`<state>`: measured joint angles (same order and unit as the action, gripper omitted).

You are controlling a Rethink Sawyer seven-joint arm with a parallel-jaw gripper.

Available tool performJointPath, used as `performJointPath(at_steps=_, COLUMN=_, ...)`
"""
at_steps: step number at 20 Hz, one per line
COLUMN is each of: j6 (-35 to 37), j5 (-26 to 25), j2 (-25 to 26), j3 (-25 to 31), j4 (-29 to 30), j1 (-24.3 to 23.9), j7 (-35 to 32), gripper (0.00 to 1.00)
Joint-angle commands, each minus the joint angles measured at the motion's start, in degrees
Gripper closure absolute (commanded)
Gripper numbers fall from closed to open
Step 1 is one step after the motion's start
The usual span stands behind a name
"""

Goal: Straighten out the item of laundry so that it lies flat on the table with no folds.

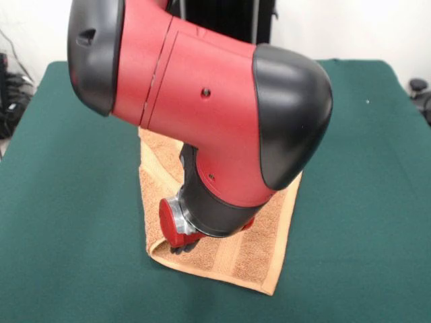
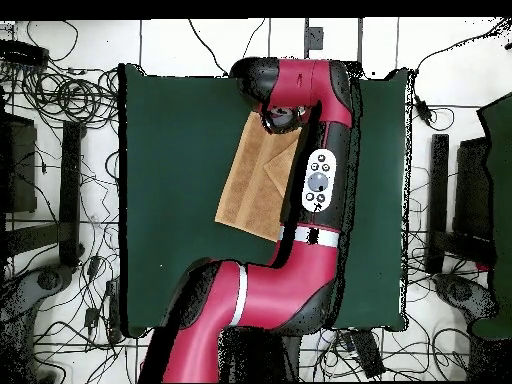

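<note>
The item of laundry (image 1: 250,250) is a golden-tan towel lying on the green table (image 1: 67,202), near its middle. My arm hides much of it in the front view. Paler bands run along its near edge, and its near left corner curls up slightly. My gripper (image 1: 180,246) points down at that curled corner, touching or just above the cloth. In the overhead view the towel (image 2: 250,185) shows a diagonal crease across its upper part, and the gripper (image 2: 283,118) sits at its top edge beside the table's (image 2: 170,150) far side. The arm covers the towel's right side there.
My arm's red and black links (image 1: 202,94) hang low over the table's middle. Around the table, the floor holds tangled cables (image 2: 70,95) and dark stands (image 2: 440,200) on both sides. Green cloth lies bare to the left and right of the towel.
</note>
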<state>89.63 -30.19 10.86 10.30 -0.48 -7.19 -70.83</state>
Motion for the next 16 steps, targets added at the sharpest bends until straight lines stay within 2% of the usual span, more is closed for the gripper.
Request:
performJointPath(at_steps=1, j6=6.53, j5=-4.38, j2=0.9, j3=10.16, j4=4.45, j1=1.59, j7=17.59, gripper=1.0)
performJointPath(at_steps=7, j6=6.52, j5=-7.8, j2=-0.42, j3=15.94, j4=6.19, j1=0.79, j7=16.49, gripper=1.0)
performJointPath(at_steps=11, j6=8.66, j5=-13.3, j2=-0.91, j3=18.52, j4=5.95, j1=0.86, j7=16.99, gripper=1.0)
performJointPath(at_steps=16, j6=14.76, j5=-21.59, j2=-1.97, j3=20.11, j4=5.16, j1=1.46, j7=19.67, gripper=1.0)
